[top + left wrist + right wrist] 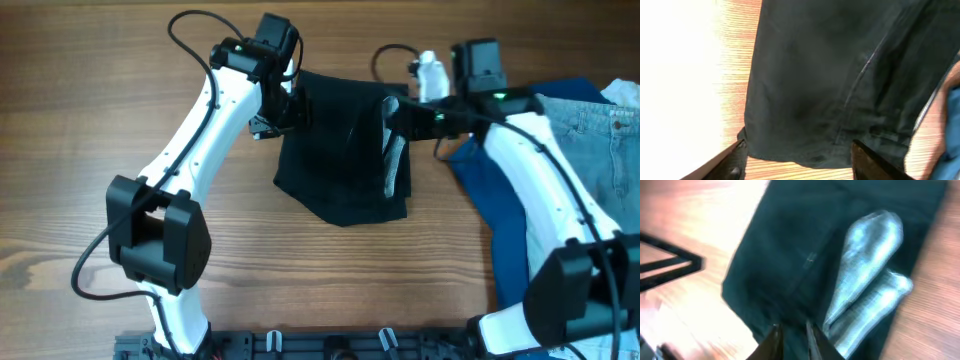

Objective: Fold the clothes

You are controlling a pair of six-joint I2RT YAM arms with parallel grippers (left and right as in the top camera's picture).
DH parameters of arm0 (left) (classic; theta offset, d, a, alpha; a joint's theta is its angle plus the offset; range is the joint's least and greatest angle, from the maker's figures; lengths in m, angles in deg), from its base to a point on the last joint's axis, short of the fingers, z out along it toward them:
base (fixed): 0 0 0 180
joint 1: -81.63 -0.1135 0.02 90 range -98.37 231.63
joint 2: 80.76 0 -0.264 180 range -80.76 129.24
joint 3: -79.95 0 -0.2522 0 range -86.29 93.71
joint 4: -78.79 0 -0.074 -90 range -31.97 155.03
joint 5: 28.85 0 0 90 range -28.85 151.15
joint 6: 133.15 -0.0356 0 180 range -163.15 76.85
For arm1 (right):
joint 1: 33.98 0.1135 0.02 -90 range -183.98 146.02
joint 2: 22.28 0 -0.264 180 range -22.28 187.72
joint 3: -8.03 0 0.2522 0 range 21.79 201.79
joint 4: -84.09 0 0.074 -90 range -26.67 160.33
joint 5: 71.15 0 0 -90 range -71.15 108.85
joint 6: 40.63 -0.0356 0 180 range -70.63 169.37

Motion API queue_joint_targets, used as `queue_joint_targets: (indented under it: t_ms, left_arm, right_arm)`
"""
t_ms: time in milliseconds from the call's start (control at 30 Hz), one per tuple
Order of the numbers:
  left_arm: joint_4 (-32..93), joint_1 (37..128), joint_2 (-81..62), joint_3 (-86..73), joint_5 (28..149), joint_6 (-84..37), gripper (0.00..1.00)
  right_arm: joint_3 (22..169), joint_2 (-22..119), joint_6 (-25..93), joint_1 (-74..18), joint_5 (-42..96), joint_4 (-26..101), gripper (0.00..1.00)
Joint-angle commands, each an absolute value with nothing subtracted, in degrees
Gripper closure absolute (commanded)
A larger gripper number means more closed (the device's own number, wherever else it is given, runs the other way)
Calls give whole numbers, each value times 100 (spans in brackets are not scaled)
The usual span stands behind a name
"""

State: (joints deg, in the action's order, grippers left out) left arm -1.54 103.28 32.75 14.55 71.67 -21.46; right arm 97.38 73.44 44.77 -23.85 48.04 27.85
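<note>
The black shorts [335,150] lie bunched on the wooden table, with pale lining [392,155] showing along their right side. My left gripper [283,108] is at the shorts' upper left edge. In the left wrist view its fingers [797,162] are wide open, with the hem of the shorts [830,90] lying between them on the wood. My right gripper [397,115] is at the shorts' upper right part. In the right wrist view its fingers [792,340] are nearly shut above black fabric [790,255], beside the shiny lining [865,265].
A royal-blue garment [490,195] lies right of the shorts, under my right arm, and shows in the left wrist view [952,120]. Light blue denim jeans [600,140] lie at the far right. Bare wood is to the left and front.
</note>
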Motion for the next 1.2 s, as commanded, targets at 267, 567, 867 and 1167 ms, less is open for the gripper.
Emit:
queue_joint_targets:
  t_ms: [267, 567, 867, 1167]
  left_arm:
    - [727, 10166, 3354, -77, 7111, -2454, 34]
    - [1462, 9901, 4007, -90, 8398, -2854, 0]
    - [2161, 10048, 4567, -90, 9357, -3252, 26]
    - [1953, 9945, 4490, 63, 9539, -3739, 96]
  right_arm:
    - [9716, 9838, 2799, -1998, 2879, 2024, 96]
    - [9725, 9790, 2842, -2016, 2942, 1972, 95]
    - [9725, 9790, 2985, -2011, 3204, 2123, 94]
    - [9841, 9405, 3293, -2018, 3244, 1769, 95]
